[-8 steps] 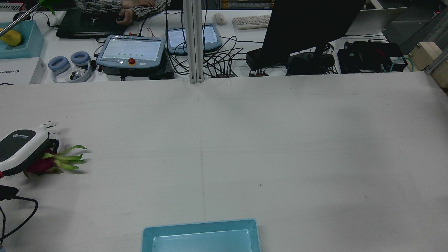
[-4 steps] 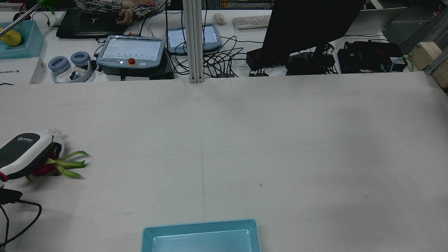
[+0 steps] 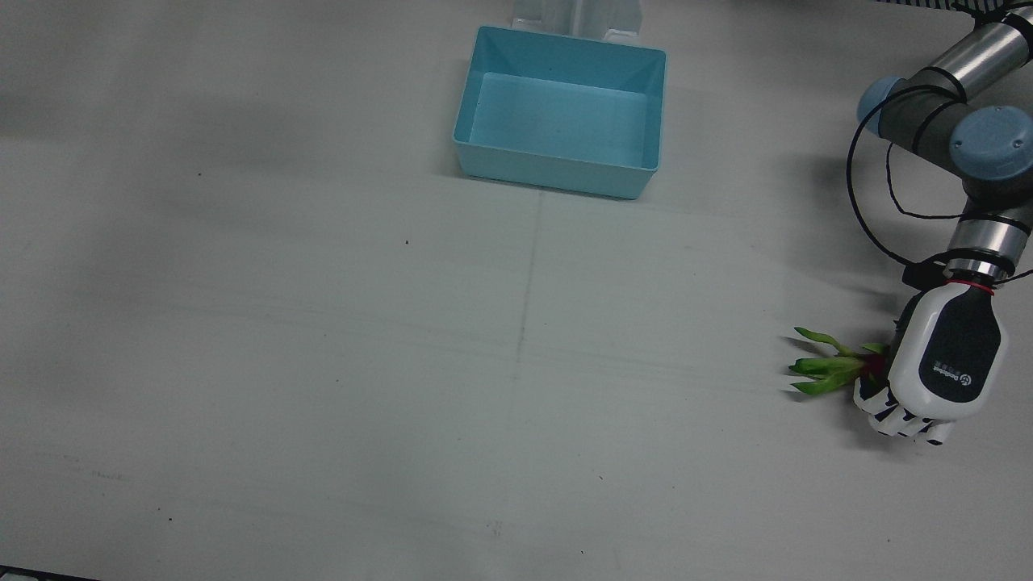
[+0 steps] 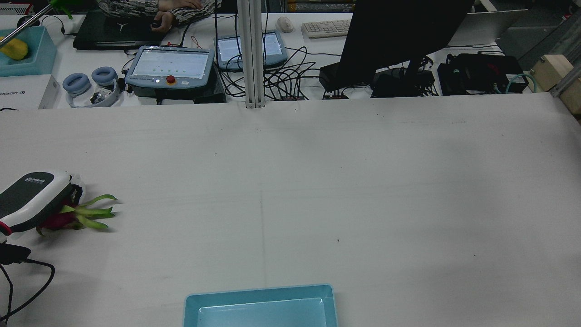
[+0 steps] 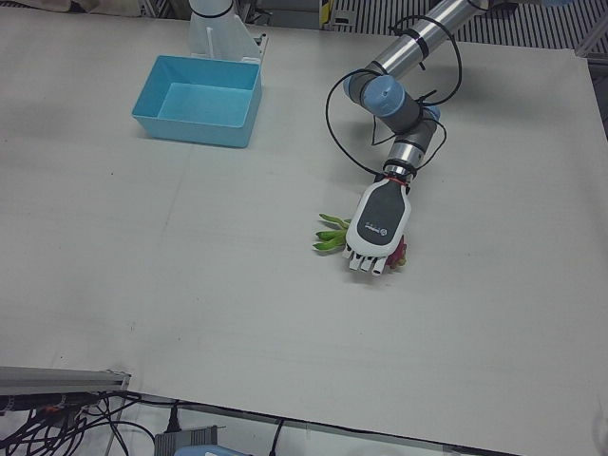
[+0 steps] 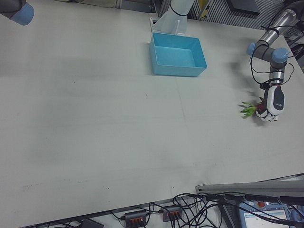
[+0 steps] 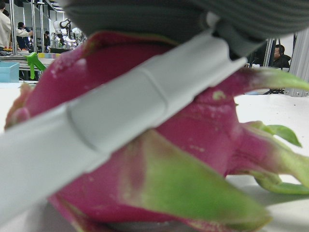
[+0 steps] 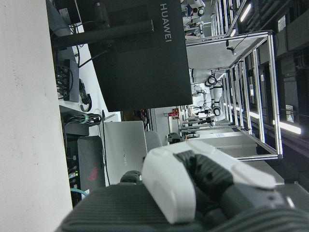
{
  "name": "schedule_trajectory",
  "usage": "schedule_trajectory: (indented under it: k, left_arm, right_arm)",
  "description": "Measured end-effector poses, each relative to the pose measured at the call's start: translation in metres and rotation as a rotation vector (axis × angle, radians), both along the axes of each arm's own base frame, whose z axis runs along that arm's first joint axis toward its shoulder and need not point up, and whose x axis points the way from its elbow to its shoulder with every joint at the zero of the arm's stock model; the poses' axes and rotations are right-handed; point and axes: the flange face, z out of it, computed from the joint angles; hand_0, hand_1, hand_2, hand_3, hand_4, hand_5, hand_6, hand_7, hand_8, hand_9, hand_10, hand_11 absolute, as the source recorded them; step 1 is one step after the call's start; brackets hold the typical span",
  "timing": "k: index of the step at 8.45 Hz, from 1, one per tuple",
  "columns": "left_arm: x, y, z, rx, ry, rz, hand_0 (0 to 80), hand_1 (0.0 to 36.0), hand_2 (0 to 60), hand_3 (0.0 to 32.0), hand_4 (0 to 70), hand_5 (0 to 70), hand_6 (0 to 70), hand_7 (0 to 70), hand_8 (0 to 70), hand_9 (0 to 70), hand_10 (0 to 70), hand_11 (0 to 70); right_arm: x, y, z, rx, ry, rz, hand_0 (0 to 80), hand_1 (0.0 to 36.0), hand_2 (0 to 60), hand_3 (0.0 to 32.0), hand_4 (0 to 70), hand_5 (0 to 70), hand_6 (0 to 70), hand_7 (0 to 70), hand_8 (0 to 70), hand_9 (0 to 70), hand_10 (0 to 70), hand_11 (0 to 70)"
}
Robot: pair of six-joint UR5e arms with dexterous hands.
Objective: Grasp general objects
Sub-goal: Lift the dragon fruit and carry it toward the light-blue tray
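A pink dragon fruit (image 3: pixel 827 367) with green leaf tips lies on the white table at the robot's far left. It also shows in the rear view (image 4: pixel 61 220), left-front view (image 5: pixel 331 235) and right-front view (image 6: pixel 249 110). My left hand (image 3: pixel 940 363) lies palm-down over it, fingers curled round its body; only the leaves and a little pink stick out. In the left hand view a white finger (image 7: pixel 120 116) presses across the fruit (image 7: pixel 203 135). My right hand (image 8: pixel 193 179) shows only in its own view, raised off the table; its fingers' pose is unclear.
An empty light blue bin (image 3: pixel 557 173) stands at the table's robot-side edge in the middle, also in the rear view (image 4: pixel 258 295). A black cable (image 4: pixel 27 281) trails from the left wrist. Desks with monitors and pendants lie beyond the far edge.
My left hand has sunk lower over the dragon fruit and its fingers have tucked in around it. The fruit has barely shifted.
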Motion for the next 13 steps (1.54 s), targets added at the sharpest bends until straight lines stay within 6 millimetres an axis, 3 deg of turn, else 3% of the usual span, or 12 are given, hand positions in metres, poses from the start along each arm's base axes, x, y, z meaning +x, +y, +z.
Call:
schedule_trajectory:
  k: [2,4,6,10,12,13]
  left_arm:
    - [-0.005,0.001,-0.021,0.021,0.031,0.000,80.0,36.0,60.0,0.0,70.0,70.0,70.0,70.0,70.0,70.0,70.0,70.0]
    - [-0.008,0.010,-0.068,0.050,0.067,0.062,80.0,36.0,60.0,0.0,70.0,70.0,70.0,70.0,70.0,70.0,70.0,70.0]
    - [0.001,0.012,-0.114,0.068,0.126,0.222,80.0,36.0,60.0,0.0,70.0,70.0,70.0,70.0,70.0,70.0,70.0,70.0]
    - [0.047,0.012,-0.209,0.090,0.368,0.625,80.0,36.0,60.0,0.0,70.0,70.0,70.0,70.0,70.0,70.0,70.0,70.0]
    - [0.074,0.042,-0.261,0.094,0.475,0.805,80.0,36.0,60.0,0.0,70.0,70.0,70.0,70.0,70.0,70.0,70.0,70.0]
    - [0.098,0.063,-0.287,0.091,0.539,0.895,80.0,36.0,60.0,0.0,70.0,70.0,70.0,70.0,70.0,70.0,70.0,70.0]
  right_arm:
    - [0.000,0.000,0.000,0.000,0.000,0.000,0.0,0.0,0.0,0.0,0.0,0.0,0.0,0.0,0.0,0.0,0.0,0.0]
    - [0.000,0.000,0.000,0.000,0.000,0.000,0.0,0.0,0.0,0.0,0.0,0.0,0.0,0.0,0.0,0.0,0.0,0.0]
    - [0.000,0.000,0.000,0.000,0.000,0.000,0.0,0.0,0.0,0.0,0.0,0.0,0.0,0.0,0.0,0.0,0.0,0.0]
    - [0.000,0.000,0.000,0.000,0.000,0.000,0.0,0.0,0.0,0.0,0.0,0.0,0.0,0.0,0.0,0.0,0.0,0.0]
    - [0.000,0.000,0.000,0.000,0.000,0.000,0.0,0.0,0.0,0.0,0.0,0.0,0.0,0.0,0.0,0.0,0.0,0.0]
    - [0.000,0.000,0.000,0.000,0.000,0.000,0.0,0.0,0.0,0.0,0.0,0.0,0.0,0.0,0.0,0.0,0.0,0.0]
